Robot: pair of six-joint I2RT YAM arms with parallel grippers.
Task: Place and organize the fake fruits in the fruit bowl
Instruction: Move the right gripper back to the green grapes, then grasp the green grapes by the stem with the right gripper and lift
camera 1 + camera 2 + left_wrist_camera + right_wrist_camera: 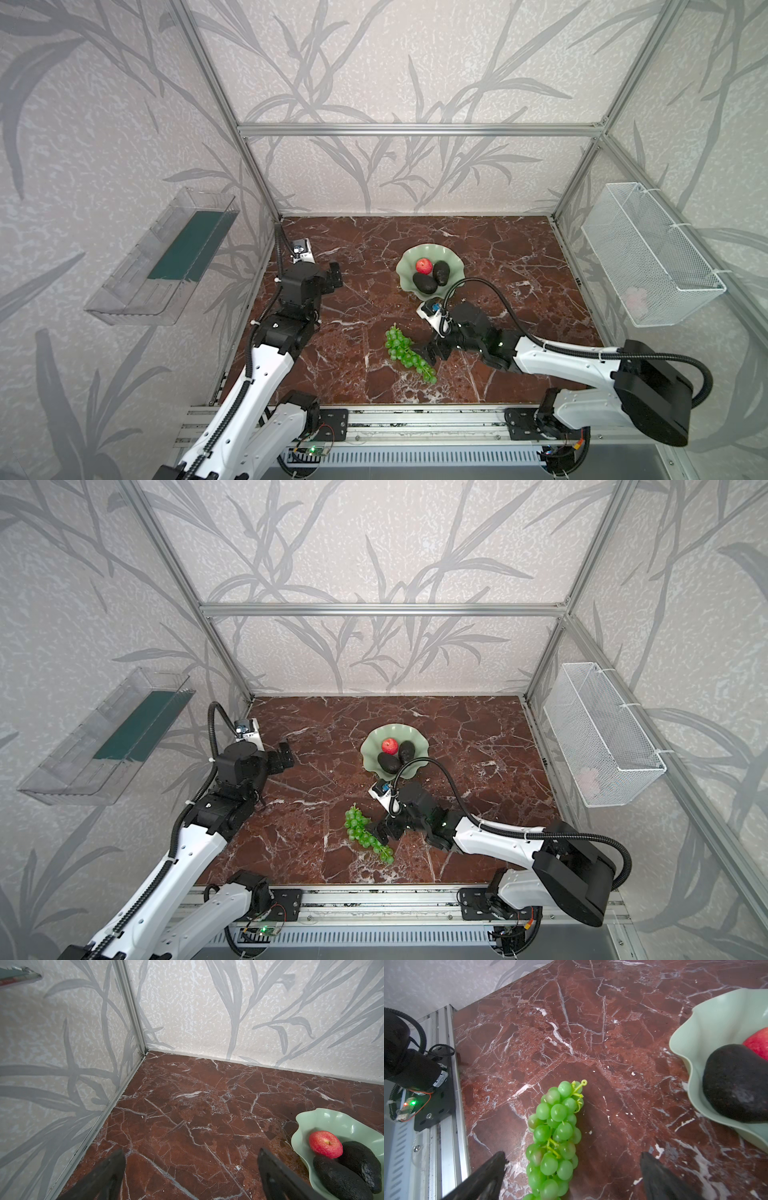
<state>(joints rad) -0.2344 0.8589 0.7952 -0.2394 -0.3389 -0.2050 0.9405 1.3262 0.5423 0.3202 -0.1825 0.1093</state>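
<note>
Right wrist view: right end effector (574,1155) spread wide, low over the red marble surface (591,1032); grapes (554,1126) lie lengthwise in the gap; bare marble shows between the bunch and each finger; nothing gripped
Grapes: bright green bunch, flat on the surface toward its front edge in both top views; runs on a diagonal, stem end toward the back; outside the fruit bowl (405,266) and apart from it
Fruit bowl: pale green, glossy, wavy rim; sits near mid-surface, behind the right wrist; near rim partly hidden by that arm's cable in both top views
Apple (423,265): small, red; inside the bowl on its far side, just beside both avocados (424,284)
Avocados: two, dark and bumpy; both inside the bowl, side by side, nearer the front rim than the apple
Left end effector (191,1154): fingers wide apart, holding nothing; over bare surface at the left rear, well apart from the bowl
Walls: clear tray (166,257) on the left wall; white wire basket (648,257) on the right wall
</note>
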